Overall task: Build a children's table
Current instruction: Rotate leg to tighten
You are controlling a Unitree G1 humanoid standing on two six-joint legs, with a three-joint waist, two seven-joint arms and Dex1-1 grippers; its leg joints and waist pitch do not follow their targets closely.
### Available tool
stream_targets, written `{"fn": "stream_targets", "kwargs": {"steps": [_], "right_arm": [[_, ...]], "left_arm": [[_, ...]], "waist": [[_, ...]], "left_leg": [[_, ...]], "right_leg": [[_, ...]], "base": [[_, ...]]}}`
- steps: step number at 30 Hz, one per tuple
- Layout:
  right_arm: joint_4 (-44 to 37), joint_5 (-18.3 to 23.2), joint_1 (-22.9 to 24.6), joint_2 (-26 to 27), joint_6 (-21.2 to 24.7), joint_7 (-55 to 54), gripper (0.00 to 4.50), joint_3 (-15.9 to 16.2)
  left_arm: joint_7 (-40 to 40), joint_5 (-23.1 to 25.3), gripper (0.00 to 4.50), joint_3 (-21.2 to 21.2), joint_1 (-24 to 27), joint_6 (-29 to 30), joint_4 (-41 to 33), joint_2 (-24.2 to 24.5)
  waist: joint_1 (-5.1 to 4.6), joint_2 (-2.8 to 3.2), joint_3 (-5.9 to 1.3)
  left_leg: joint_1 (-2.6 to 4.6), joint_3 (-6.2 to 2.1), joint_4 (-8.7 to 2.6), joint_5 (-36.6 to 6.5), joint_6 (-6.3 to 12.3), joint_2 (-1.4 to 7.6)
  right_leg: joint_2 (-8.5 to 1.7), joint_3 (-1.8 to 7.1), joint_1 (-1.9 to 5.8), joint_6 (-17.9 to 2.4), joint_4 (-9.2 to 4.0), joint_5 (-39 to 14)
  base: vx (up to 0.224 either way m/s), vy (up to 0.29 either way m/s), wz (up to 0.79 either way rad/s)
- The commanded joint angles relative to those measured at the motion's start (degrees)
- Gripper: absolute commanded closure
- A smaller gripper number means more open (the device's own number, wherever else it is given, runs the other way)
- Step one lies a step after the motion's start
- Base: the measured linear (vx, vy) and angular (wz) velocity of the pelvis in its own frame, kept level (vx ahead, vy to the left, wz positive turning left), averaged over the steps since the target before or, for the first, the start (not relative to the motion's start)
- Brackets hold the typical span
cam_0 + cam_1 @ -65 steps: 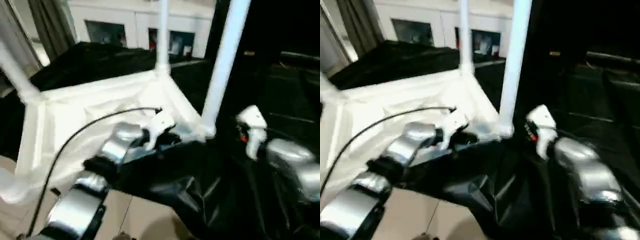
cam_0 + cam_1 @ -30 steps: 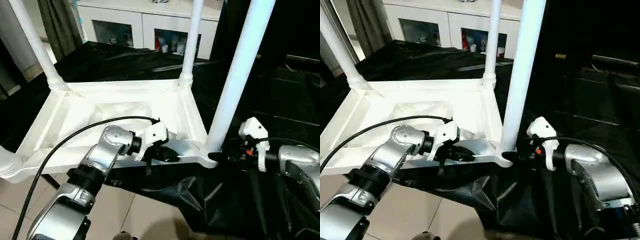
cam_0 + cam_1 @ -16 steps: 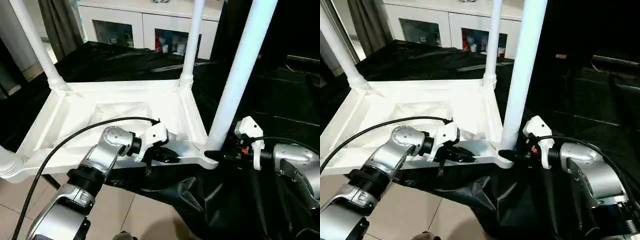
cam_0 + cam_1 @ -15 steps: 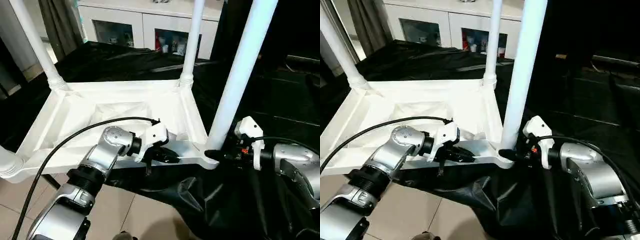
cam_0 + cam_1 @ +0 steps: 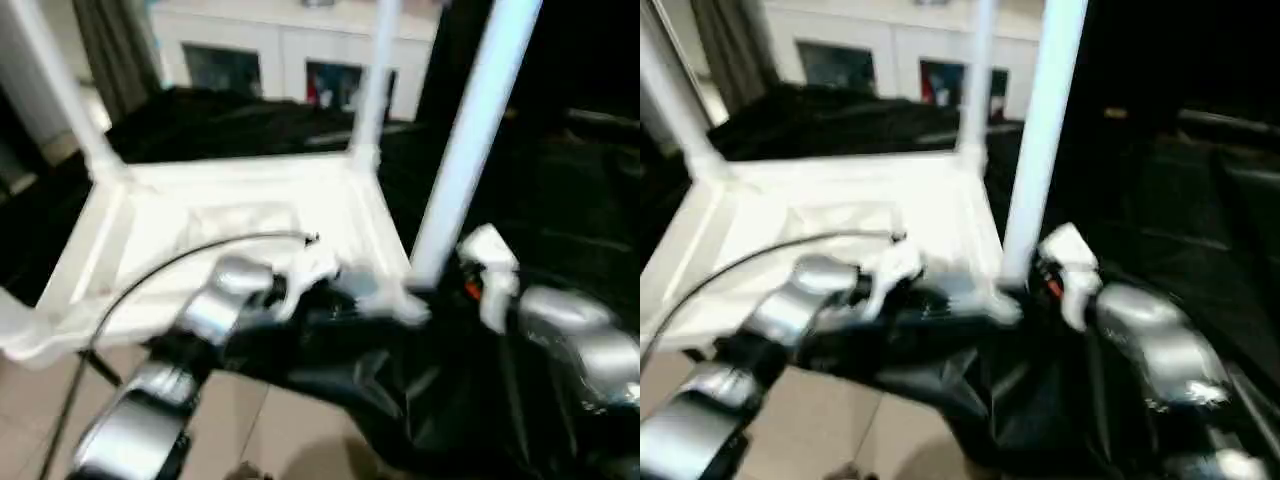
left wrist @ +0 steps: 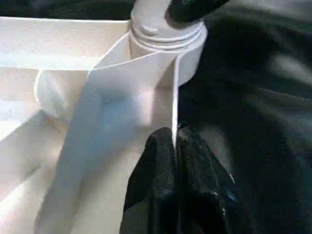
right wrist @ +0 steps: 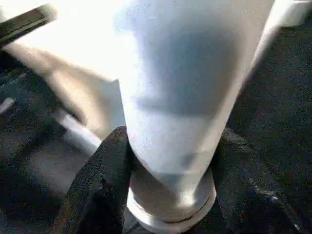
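At lower centre of the left eye view, the left gripper (image 6: 174, 146) pinches the thin near rim of the upturned tabletop (image 5: 150, 215). Just right of it, the right gripper (image 7: 170, 161) clasps the base of the near-right leg (image 5: 470, 130), whose long axis rises upright from its corner socket (image 6: 168, 46). The tabletop rests on a black sheet (image 5: 440, 400). Three other legs stand at their corners; white cabinets (image 5: 290, 60) line the upper frame.

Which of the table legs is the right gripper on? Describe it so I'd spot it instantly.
Find the upside-down white tabletop on the black sheet. At its near right corner stands a leg, thickest-looking and closest to the camera, with the right gripper straddling its base.
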Motion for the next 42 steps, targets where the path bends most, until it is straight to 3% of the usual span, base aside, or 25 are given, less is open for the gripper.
{"fn": "stream_targets", "kwargs": {"steps": [1, 2, 3, 4, 6, 13, 14, 15, 23, 26, 27, 28, 30, 31, 32, 35, 36, 40, 42], "right_arm": [[3.04, -1.21, 0.23, 0.99, 1.04, -4.86, 2.51, -0.27], [7.47, -2.63, -1.77, 6.77, 1.24, -16.07, 2.51, -2.25], [10.01, -3.18, -3.09, 9.78, 1.24, -22.04, 2.51, -3.37], [12.13, -3.45, -4.32, 12.32, 0.75, -26.55, 2.51, -4.3], [14.24, -3.36, -5.71, 14.76, -0.17, -30.34, 2.51, -5.25], [17.02, -4.9, -8.97, 20.04, -4.21, -36.61, 2.51, -6.52], [17.0, -4.98, -9.0, 20.17, -4.35, -36.72, 2.51, -6.59], [16.94, -5.18, -9.08, 20.54, -4.71, -36.99, 1.96, -6.79], [14.4, -6.62, -8.15, 19.73, -6.51, -38.35, 1.28, -6.37], [8.22, -6.7, -5.19, 19.0, -6.08, -37.59, 1.28, -6.98], [6.44, -6.63, -4.15, 18.66, -5.71, -36.92, 1.28, -6.87], [6.04, -6.62, -3.92, 18.59, -5.63, -36.77, 1.28, -6.85], [-2.66, -5.69, 1.76, 16.14, -4.37, -32.51, 1.28, -5.64], [-2.66, -5.69, 1.76, 16.14, -4.37, -32.51, 1.25, -5.64], [-4.53, -5.4, 2.98, 15.56, -4.07, -31.67, 1.25, -5.36], [-11.68, -2.97, 7.14, 13.44, -1.82, -28.36, 1.22, -5.16], [-13.45, -2.57, 8.12, 12.79, -1.22, -27.5, 1.22, -5.02], [-16.22, -1.98, 9.62, 12.1, -0.27, -26.19, 1.22, -5.08], [-18.39, -1.42, 10.7, 11.5, 0.54, -24.52, 1.22, -4.47]], "left_arm": [[4.16, -0.63, 4.5, 1.96, -2.57, -0.38, -0.49, -1.51], [12.62, 0.19, 4.5, 3.01, -5.5, 0.41, 4.42, -4.91], [16.61, 0.44, 4.5, 3.37, -6.91, 0.46, 6.76, -6.86], [20.26, 0.62, 4.5, 3.69, -8.15, 0.04, 8.78, -8.55], [22.95, 0.75, 4.5, 3.76, -9.25, -0.68, 10.55, -10.09], [23.06, 2.25, 4.5, 2.63, -12.07, -6.15, 15.14, -12.88], [23.01, 2.29, 4.5, 2.61, -12.16, -6.41, 15.36, -12.91], [22.9, 2.39, 4.5, 2.6, -12.36, -7.06, 15.89, -12.96], [19.48, 2.03, 4.5, 2.02, -12.08, -11.27, 16.87, -12.93], [17.71, 1.69, 4.5, 2.23, -11.83, -14.17, 17.36, -13.2], [17.27, 1.61, 4.5, 2.27, -11.72, -14.55, 17.31, -13.24], [17.17, 1.59, 4.5, 2.28, -11.69, -14.64, 17.3, -13.25], [15.84, 1.25, 4.5, 2.64, -11.41, -14.97, 17.09, -13.27], [15.84, 1.25, 4.22, 2.64, -11.41, -14.97, 17.09, -13.27], [15.25, 0.93, 4.22, 2.89, -11.38, -14.68, 17.05, -13.25], [13.82, -0.67, 3.91, 4.29, -11.53, -14.36, 16.57, -13.0], [13.42, -0.9, 3.84, 4.54, -11.63, -14.13, 16.56, -12.82], [12.66, -0.77, 3.52, 4.58, -11.61, -14.23, 16.6, -12.35], [11.75, -0.77, 3.38, 4.69, -11.26, -14.1, 16.06, -11.77]], "waist": [[-0.25, -1.11, -4.16], [-0.45, -0.96, -4.22], [-0.67, -0.78, -4.24], [-1.31, -0.94, -4.31], [-1.2, -0.68, -4.35], [-1.02, -0.58, -4.67], [-1.0, -0.58, -4.65], [-0.97, -0.51, -4.65], [-0.91, -0.73, -4.47], [-0.69, -0.82, -4.43], [-0.39, -0.88, -4.52], [-0.37, -0.91, -4.56], [0.02, -0.67, -4.5], [0.24, -0.73, -4.5], [0.16, -0.72, -4.58], [0.41, -0.73, -4.53], [0.43, -0.43, -4.24], [-0.03, -0.76, -4.01], [-0.44, -0.82, -3.94]], "left_leg": [[0.83, 0.05, -3.8, -14.1, 1.55, 0.39], [0.57, 0.07, -3.8, -13.87, 1.91, 0.26], [0.91, 0.08, -3.78, -14.21, 1.39, 0.34], [0.58, -0.35, -4.0, -14.84, 0.23, 0.18], [0.95, -0.21, -3.93, -15.23, 0.72, 0.2], [0.64, -0.01, -3.97, -12.62, 2.17, 0.22], [0.55, -0.03, -4.0, -12.42, 2.28, 0.19], [0.67, -0.03, -4.02, -12.58, 2.34, 0.24], [0.87, 0.1, -4.1, -13.47, 2.49, 0.33], [0.79, 0.16, -4.12, -12.83, 2.9, 0.29], [1.07, 0.23, -4.08, -12.54, 3.22, 0.44], [0.93, 0.19, -4.07, -12.03, 3.4, 0.44], [0.73, 0.19, -4.05, -10.92, 4.17, 0.54], [0.79, 0.14, -4.08, -10.81, 4.35, 0.64], [0.49, 0.07, -4.07, -10.56, 4.54, 0.53], [0.49, 0.05, -4.1, -11.11, 4.66, 0.6], [0.67, 0.09, -4.18, -12.67, 4.41, 0.7], [0.28, 0.01, -4.37, -14.11, 3.87, 0.25], [0.54, 0.06, -4.3, -14.74, 3.76, 0.11]], "right_leg": [[-2.74, 1.63, 3.08, -6.87, -4.97, -26.48], [-2.81, 1.72, 3.05, -6.73, -4.94, -26.32], [-2.7, 1.71, 2.63, -6.96, -5.02, -26.21], [-2.65, 1.3, 3.32, -6.38, -5.0, -26.77], [-2.79, 1.51, 3.08, -6.42, -5.26, -25.65], [-2.6, 1.9, 3.62, -8.74, -4.34, -17.95], [-2.59, 1.9, 3.66, -8.86, -4.32, -17.55], [-2.62, 1.91, 3.66, -9.15, -4.27, -17.15], [-2.75, 2.05, 3.58, -9.58, -4.35, -18.27], [-2.73, 2.1, 3.65, -9.05, -4.46, -18.44], [-2.77, 2.23, 3.43, -9.1, -4.37, -17.63], [-2.75, 2.27, 3.59, -9.26, -4.19, -16.74], [-2.74, 2.32, 3.69, -9.38, -4.05, -15.03], [-2.78, 2.35, 3.75, -9.3, -4.02, -14.72], [-2.81, 2.34, 3.94, -9.56, -3.76, -14.23], [-3.0, 2.26, 3.83, -9.98, -4.02, -15.81], [-2.91, 2.28, 3.67, -9.57, -4.39, -17.1], [-2.78, 2.07, 3.88, -7.44, -4.72, -21.0], [-2.76, 1.98, 3.51, -6.27, -5.3, -24.28]], "base": [[0.0, 0.0, 0.0], [0.0, 0.0, 0.0], [0.0, 0.0, 0.0], [0.0, 0.0, 0.0], [0.0, 0.0, 0.0], [0.0, 0.0, 0.0], [0.0, 0.0, 0.0], [0.0, 0.0, 0.0], [0.0, 0.0, 0.0], [0.0, 0.0, 0.0], [0.0, 0.0, 0.0], [0.0, 0.0, 0.0], [0.0, 0.0, 0.0], [0.0, 0.0, 0.0], [0.0, 0.0, 0.0], [0.0, 0.0, 0.0], [0.0, 0.0, 0.0], [0.0, 0.0, 0.0], [0.0, 0.0, 0.0]]}}
